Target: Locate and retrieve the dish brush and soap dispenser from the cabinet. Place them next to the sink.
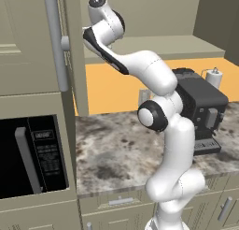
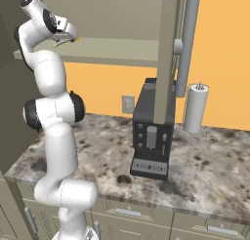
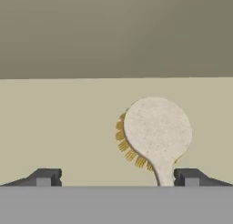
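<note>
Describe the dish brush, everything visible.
The dish brush lies flat on the beige cabinet shelf. Its round, speckled off-white head has tan-yellow bristles fringing its lower left edge, and a short white stem runs down toward the open gripper, close by the right fingertip. Contact cannot be told. Material looks like plastic.

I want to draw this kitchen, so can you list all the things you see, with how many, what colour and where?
dish brush: one, pale round head with yellow bristles, lying on the cabinet shelf between the open fingers
cabinet: one, grey-beige, on the wall above the counter, doors open
door handles: two, long grey bars, one on each open door
microwave: one, black, built in left of the counter
coffee machine: one, black, on the counter
paper-towel roll: one, white, upright on the counter beside the coffee machine
counter: one, speckled grey-brown
wall: orange, behind the counter
arm: one, white with dark joints, reaching into the cabinet
fingers: two, dark, wide apart
</note>
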You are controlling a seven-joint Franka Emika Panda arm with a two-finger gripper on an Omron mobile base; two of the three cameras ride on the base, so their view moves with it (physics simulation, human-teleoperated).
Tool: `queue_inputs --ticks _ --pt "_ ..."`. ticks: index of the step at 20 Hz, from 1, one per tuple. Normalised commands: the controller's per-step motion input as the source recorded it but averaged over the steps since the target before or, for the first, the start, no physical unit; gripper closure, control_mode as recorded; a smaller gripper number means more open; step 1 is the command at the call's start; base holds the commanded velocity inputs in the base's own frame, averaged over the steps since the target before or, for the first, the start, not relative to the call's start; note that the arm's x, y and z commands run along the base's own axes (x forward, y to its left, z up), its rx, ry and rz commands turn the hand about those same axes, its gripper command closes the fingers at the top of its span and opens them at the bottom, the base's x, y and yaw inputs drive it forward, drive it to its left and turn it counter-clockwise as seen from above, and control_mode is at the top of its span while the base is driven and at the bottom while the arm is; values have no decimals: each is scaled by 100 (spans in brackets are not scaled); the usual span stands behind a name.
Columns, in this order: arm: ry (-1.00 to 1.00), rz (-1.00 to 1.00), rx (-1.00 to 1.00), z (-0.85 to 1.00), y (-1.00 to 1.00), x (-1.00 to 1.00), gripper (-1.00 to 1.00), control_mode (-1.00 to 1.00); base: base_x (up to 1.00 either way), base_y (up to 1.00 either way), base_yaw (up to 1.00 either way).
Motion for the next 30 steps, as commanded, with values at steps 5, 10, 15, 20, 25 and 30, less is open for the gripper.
queue_inputs --ticks 5,10,15,20,25,30 --pt "2 -3 3 -15 0 -1 -100 -100 0 0 0" --pt "-3 -3 0 -8 0 -6 -100 -100 0 0 0" --pt "-11 -8 0 -5 -7 -5 -100 -100 0 0 0" --pt "-9 -12 0 -6 -28 -17 -100 -100 0 0 0" --pt "-2 -10 2 -30 -21 -21 -100 -100 0 0 0" --pt "-3 -2 5 -50 -1 -2 -100 -100 0 0 0"
